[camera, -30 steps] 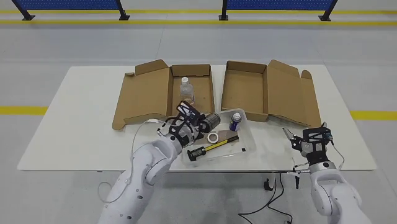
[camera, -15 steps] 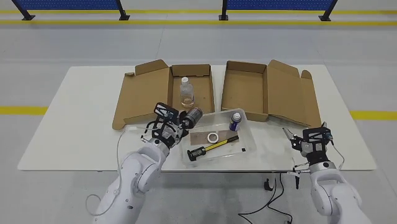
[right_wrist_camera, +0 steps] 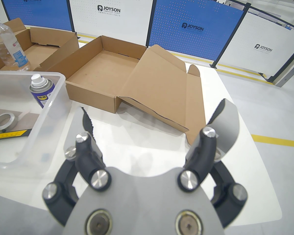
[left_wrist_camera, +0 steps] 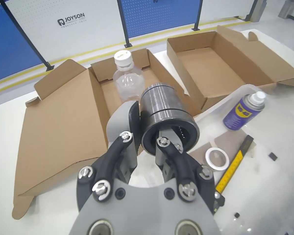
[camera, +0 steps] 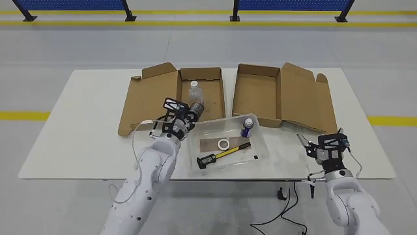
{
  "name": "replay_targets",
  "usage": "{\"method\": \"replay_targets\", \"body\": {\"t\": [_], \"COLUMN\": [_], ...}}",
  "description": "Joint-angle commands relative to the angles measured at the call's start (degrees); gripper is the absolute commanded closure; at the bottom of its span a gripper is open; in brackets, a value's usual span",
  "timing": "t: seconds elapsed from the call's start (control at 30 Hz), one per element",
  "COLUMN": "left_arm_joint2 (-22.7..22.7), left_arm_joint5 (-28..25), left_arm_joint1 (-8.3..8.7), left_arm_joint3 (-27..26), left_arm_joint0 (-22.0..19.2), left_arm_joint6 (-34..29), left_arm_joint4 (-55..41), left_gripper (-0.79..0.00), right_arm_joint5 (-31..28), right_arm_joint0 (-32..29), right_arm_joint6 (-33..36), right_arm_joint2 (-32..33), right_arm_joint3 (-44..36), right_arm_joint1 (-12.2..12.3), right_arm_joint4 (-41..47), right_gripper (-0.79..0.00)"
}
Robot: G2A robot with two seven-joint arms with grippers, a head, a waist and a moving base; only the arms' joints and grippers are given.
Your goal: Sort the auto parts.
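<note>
White table (camera: pixel 85 124), sorting station: part held left of frame centre.
Left gripper (camera: pixel 187 112) clenched on steel bearing (camera: pixel 196 109), one finger apparently inside its bore, at the left box's (camera: pixel 212 99) near edge. Advise clearing rim and bottle (camera: pixel 195 93), then releasing low onto the box floor. Right gripper (camera: pixel 324 145), lower right, stands released.

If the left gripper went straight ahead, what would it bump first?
Probably the plastic bottle in the cardboard box, struck by the metal cylinder the left gripper holds; depth is unclear.
</note>
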Motion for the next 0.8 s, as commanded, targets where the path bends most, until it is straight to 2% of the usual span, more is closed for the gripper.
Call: {"method": "replay_targets", "body": {"t": [0.0,0.3,0.57,0.77], "left_arm_joint2": [0.6,2.3,4.6,5.6], "left_arm_joint5": [1.7,5.1,5.4,7.6], "left_arm_joint1": [-0.21,-1.17,-1.98,-2.62], "left_arm_joint3": [2.9,10.7,15.9,19.6], "left_arm_joint0": [-2.0,-7.9,-11.0,-12.9], "left_arm_joint6": [-1.6,-3.9,-5.7,-5.7], "left_arm_joint4": [1.5,2.2,3.1,3.8], "left_gripper": [0.000,0.000,0.000,0.000], "right_arm_joint5": [0.0,0.0,0.0,0.0], "right_arm_joint0": [0.0,0.0,0.0,0.0], "right_arm_joint6": [0.0,0.0,0.0,0.0], "right_arm_joint2": [0.0,0.0,0.0,0.0], "right_arm_joint3": [0.0,0.0,0.0,0.0], "right_arm_joint1": [0.0,0.0,0.0,0.0], "right_arm_joint4": [0.0,0.0,0.0,0.0], "right_gripper": [-0.785,-0.785,-0.785,-0.785]}}
